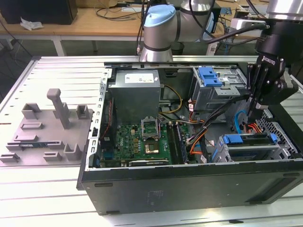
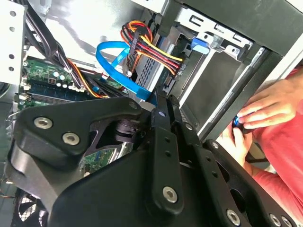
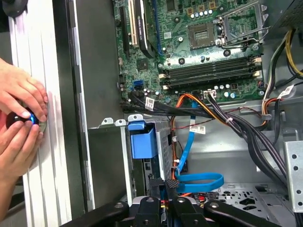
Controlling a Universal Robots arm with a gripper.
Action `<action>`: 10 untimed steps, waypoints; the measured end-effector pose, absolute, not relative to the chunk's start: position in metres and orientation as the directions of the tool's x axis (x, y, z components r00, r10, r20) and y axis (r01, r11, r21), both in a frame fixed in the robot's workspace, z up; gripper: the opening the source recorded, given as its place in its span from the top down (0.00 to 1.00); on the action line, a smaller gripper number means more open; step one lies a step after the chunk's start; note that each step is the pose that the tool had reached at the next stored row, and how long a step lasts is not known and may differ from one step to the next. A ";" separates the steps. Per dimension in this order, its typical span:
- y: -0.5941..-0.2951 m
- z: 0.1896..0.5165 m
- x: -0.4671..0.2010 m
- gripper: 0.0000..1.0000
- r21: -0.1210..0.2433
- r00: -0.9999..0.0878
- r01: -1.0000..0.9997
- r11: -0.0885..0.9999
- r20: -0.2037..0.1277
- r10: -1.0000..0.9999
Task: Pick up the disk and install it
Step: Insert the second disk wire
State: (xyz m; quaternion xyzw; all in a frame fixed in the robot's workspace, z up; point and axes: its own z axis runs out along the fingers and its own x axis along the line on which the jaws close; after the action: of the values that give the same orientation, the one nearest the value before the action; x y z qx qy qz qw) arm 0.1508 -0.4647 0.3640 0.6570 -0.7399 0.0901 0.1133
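The disk [image 1: 238, 138] shows as a blue-framed drive standing on edge in the metal cage [image 1: 251, 152] at the case's corner, on the exterior view's right. My gripper [image 1: 256, 109] hangs just above and behind that cage, fingers closed, most likely on something thin. In the second wrist view the gripper [image 2: 158, 101] ends beside a looped blue data cable [image 2: 113, 66]. In the first wrist view the gripper [image 3: 170, 185] points at the cage, where a blue plastic part [image 3: 142, 142] stands on top. I cannot tell whether that part is bracket or latch.
A person's hands [image 3: 19, 123] hold a small dark object on the table just outside the case wall. A second cage with a blue latch [image 1: 210, 75], cable bundles [image 1: 199, 135], the motherboard [image 1: 142, 142] and power supply [image 1: 136, 92] crowd the case. A grey fixture [image 1: 47, 127] lies on the table.
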 end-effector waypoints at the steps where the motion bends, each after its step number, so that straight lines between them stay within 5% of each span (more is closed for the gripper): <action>1: -0.466 0.364 0.151 0.84 0.015 -0.111 -0.993 0.120 0.280 -0.954; 10: -0.487 0.365 0.151 0.84 0.004 -0.116 -0.993 0.120 0.198 -0.973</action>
State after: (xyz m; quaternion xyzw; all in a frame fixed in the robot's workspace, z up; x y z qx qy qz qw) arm 0.1505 -0.4874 0.3650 0.6604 -0.7443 0.0645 0.0758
